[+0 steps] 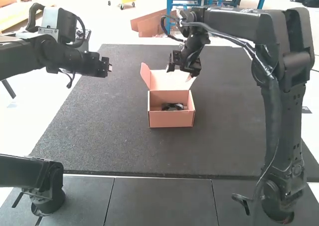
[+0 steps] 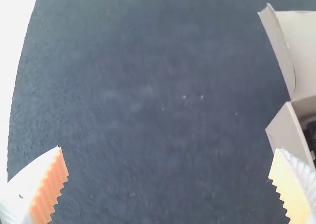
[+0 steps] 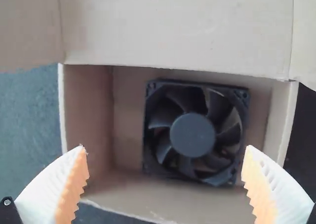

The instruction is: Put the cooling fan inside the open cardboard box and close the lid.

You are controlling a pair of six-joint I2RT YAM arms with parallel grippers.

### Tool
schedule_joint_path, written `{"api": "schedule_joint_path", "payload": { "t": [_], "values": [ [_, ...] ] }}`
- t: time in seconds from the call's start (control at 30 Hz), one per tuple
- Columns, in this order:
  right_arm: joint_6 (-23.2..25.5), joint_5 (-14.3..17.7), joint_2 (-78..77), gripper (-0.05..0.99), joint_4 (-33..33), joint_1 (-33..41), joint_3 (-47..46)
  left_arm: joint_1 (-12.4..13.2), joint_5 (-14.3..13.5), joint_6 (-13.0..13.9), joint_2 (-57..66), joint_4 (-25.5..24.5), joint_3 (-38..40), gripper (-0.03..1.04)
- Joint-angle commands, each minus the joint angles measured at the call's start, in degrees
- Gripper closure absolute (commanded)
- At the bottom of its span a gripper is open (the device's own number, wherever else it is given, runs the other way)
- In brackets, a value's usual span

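Observation:
The black cooling fan (image 3: 195,130) lies flat on the floor of the open cardboard box (image 1: 171,116), seen also as a dark shape (image 1: 173,107) in the high view. The box lid (image 1: 167,80) stands open, leaning back toward the far side. My right gripper (image 1: 183,65) hangs open above the open box, its orange-padded fingers (image 3: 71,184) wide apart with nothing between them. My left gripper (image 1: 106,66) is open over bare mat to the left of the box, clear of it; a corner of the box (image 2: 291,75) shows in the left wrist view.
The box stands near the middle of a dark mat (image 1: 99,126) covering the table. More flattened cardboard (image 1: 149,22) lies beyond the mat's far edge. Open mat surrounds the box on all sides.

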Motion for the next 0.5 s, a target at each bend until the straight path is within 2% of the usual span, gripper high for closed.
{"api": "schedule_joint_path", "payload": {
  "t": [0.0, 0.1, 0.13, 0.3, 0.47],
  "values": [
    [-8.95, -0.98, -5.42, 0.12, -2.36, -1.52, 2.52, -0.46, -0.51, -1.71, 1.94, 0.19, 2.84, 0.04],
    [-13.61, 1.04, -9.55, 0.04, -1.66, -3.01, -0.82, -0.54, -0.51, -2.5, 4.49, 0.46, 3.54, 0.04],
    [-15.01, 2.89, -11.57, 0.04, -0.25, -3.63, -2.93, -0.46, -0.51, -2.77, 5.28, 0.63, 3.98, 0.04],
    [-18.27, 7.9, -22.65, 0.04, 12.49, -5.3, -17.61, -0.54, -0.51, -2.94, 9.5, 2.39, 5.39, 0.04],
    [-18.09, 8.25, -30.64, 0.03, 27.7, -7.58, -31.41, -0.54, -0.59, -3.3, 15.21, 4.76, 7.24, 0.04]
  ]
}}
